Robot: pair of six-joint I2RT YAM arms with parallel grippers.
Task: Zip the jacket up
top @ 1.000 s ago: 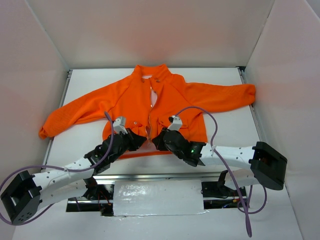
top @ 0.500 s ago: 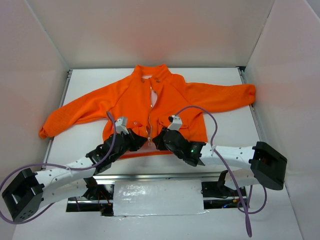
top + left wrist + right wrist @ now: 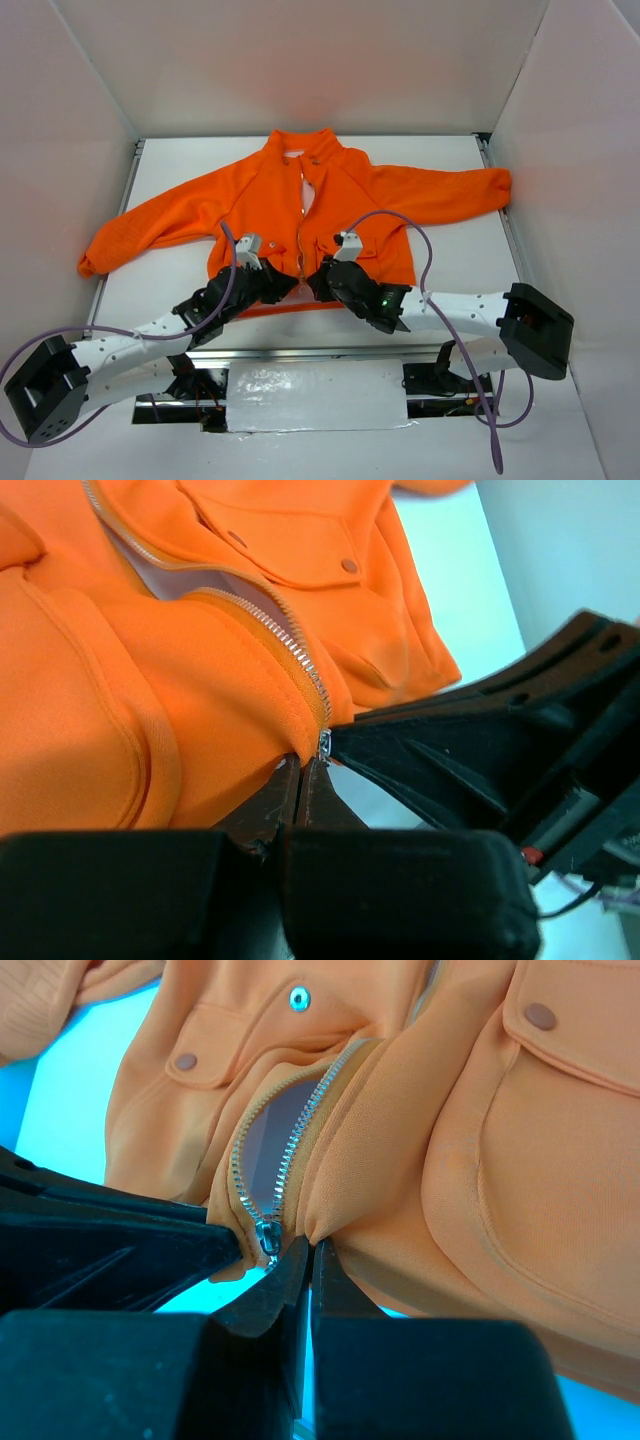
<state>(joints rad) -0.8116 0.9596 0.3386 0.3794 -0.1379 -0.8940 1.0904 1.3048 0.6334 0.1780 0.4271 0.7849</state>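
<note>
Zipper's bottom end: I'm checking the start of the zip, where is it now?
The zipper's bottom end lies at the jacket's near hem, centre of the top view, between the left gripper and right gripper tips.

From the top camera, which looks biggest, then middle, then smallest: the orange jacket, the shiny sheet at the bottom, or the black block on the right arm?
1. orange jacket, biggest by far
2. shiny sheet
3. black block, smallest, though it may sit closer to the camera

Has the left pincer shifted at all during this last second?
Yes. The left pincer slid slightly rightward, pulling the held jacket front and its zipper end along.
</note>
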